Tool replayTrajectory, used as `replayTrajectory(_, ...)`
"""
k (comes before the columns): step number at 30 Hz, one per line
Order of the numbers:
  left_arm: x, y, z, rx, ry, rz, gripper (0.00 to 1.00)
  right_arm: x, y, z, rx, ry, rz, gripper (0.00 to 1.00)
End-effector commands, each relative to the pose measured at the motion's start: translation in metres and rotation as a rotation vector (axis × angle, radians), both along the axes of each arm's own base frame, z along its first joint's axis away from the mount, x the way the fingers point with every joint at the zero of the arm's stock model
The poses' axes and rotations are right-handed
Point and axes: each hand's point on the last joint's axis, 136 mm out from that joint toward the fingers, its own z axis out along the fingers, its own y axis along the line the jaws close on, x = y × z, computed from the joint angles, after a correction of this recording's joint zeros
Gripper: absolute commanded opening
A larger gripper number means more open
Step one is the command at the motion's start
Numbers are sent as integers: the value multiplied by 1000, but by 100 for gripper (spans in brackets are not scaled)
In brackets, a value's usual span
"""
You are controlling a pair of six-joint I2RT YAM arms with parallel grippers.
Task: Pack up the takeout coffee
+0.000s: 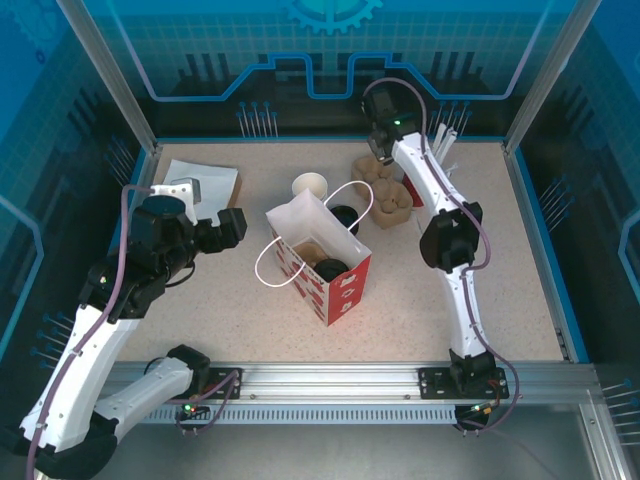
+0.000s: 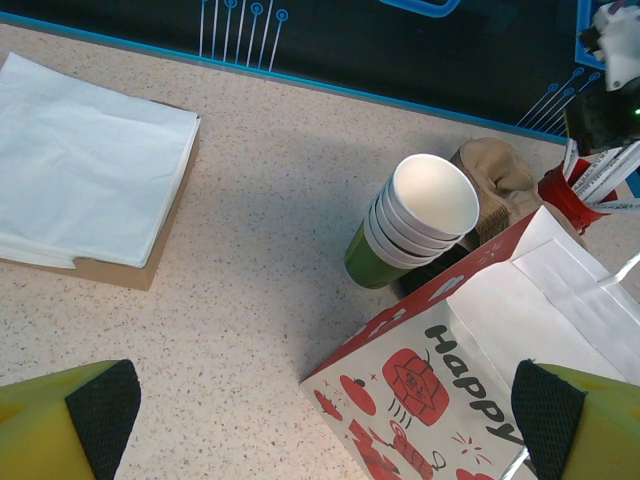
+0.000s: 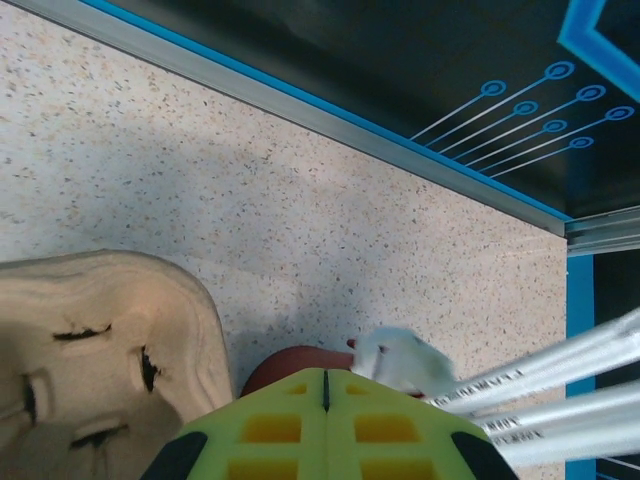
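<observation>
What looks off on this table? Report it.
No spill or damage is visible. The paper bag sits skewed to the table edges, with one handle flopped onto the table. The straws fan out at a slant, and one wrapper end looks crumpled beside the shut right gripper.

Speckled beige table (image 1: 420,310); blue circuit-print walls (image 1: 200,50).

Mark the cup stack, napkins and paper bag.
Stack of cups (image 2: 410,225): left wrist view, white rims.
Napkins (image 2: 90,170): left wrist view, middle of top sheet.
Paper bag (image 2: 440,375): left wrist view, printed side.
</observation>
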Motion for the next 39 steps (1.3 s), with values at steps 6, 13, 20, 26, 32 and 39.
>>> replayTrajectory(6,-5,4,4,-7,-21,8,99,-38,-12,76,121,-82,-12,4)
replayTrajectory(13,-5,4,4,-11,-27,9,99,-72,-10,120,212,-123,2,4)
replayTrajectory(20,-1,1,3,-29,-35,4,99,-130,7,182,292,-230,63,3)
replayTrajectory(26,2,-2,4,-41,-40,-5,99,-193,15,248,344,-376,143,3)
replayTrajectory(32,2,-3,2,-52,-37,-2,99,-265,36,313,616,-473,377,2)
replayTrajectory(39,2,-4,2,-70,-39,0,99,-324,79,332,815,-389,646,1)
